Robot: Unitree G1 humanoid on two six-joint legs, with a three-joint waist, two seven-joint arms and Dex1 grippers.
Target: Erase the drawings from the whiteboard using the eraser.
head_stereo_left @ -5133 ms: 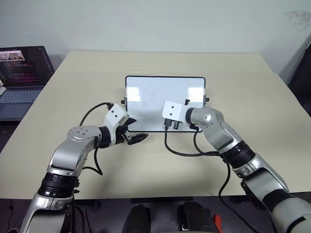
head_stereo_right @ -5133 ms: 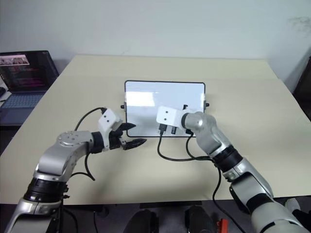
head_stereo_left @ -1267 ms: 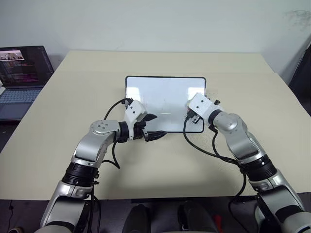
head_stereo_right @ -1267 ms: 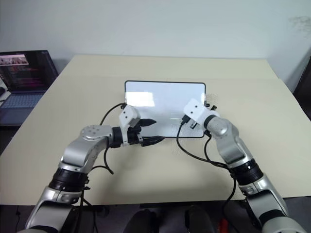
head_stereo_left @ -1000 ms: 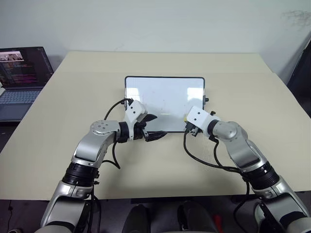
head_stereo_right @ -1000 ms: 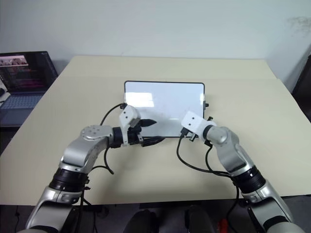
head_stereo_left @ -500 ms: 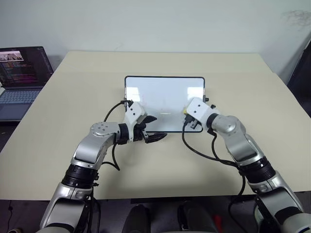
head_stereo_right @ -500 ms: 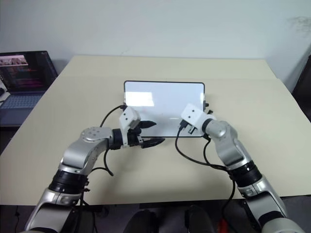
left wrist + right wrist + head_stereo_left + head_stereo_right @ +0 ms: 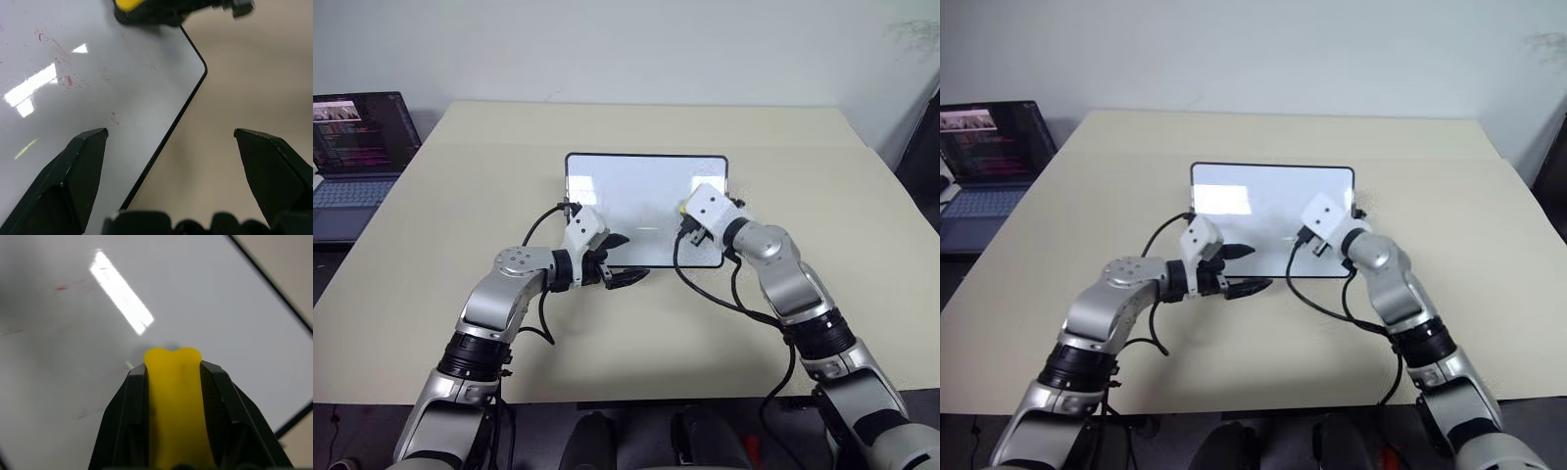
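The whiteboard (image 9: 626, 186) lies flat mid-table, glossy white in a thin black frame. Of the drawings, only faint red smears (image 9: 66, 81) show on it, with another trace (image 9: 61, 288) in the right wrist view. My right gripper (image 9: 173, 369) is shut on the yellow eraser (image 9: 175, 396), which hangs over the board's right part (image 9: 682, 208). My left gripper (image 9: 625, 258) stands open at the board's near edge. One finger (image 9: 73, 171) is over the white surface, the other over the table.
An open laptop (image 9: 357, 147) sits on a separate surface off the table's left edge. Black cables loop from both wrists over the beige table (image 9: 636, 333) in front of the board.
My right gripper has carried the eraser from the board's near right edge farther onto the board, a little up and left. The left arm has stayed still over the last second.
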